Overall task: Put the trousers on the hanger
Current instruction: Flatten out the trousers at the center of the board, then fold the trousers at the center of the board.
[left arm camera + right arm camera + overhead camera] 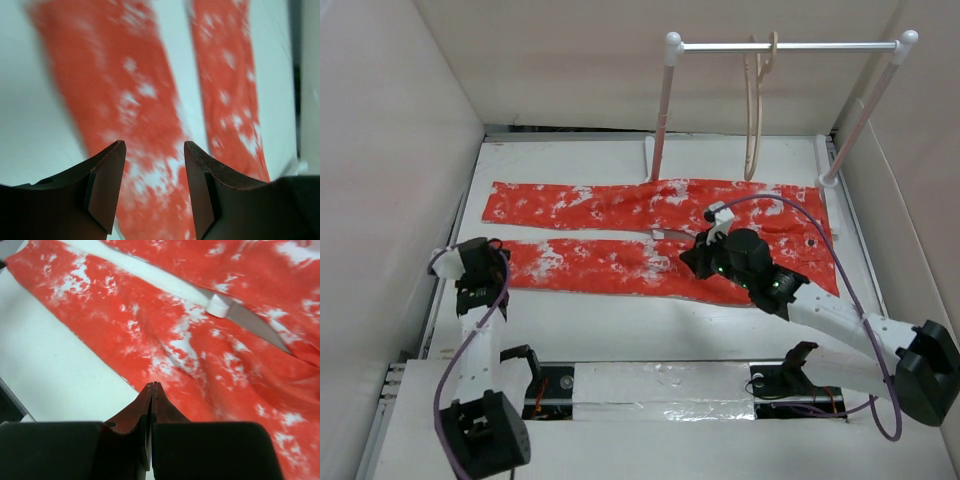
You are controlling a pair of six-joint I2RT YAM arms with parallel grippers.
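Trousers (620,210): flat, ungripped.
Left gripper (154,150): spread over near leg — I may close on air.
Right gripper (151,390): pressed together, empty — could only drag cloth.

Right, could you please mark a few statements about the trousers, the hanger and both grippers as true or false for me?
1. The trousers lie spread flat on the table. True.
2. The hanger lies on the table beside them. False: it hangs from the rail of the white rack.
3. The left gripper is open. True.
4. The right gripper is wide open. False: its fingers are pressed together, over the trousers.
5. One trouser leg is draped over the hanger. False: both legs lie on the table.
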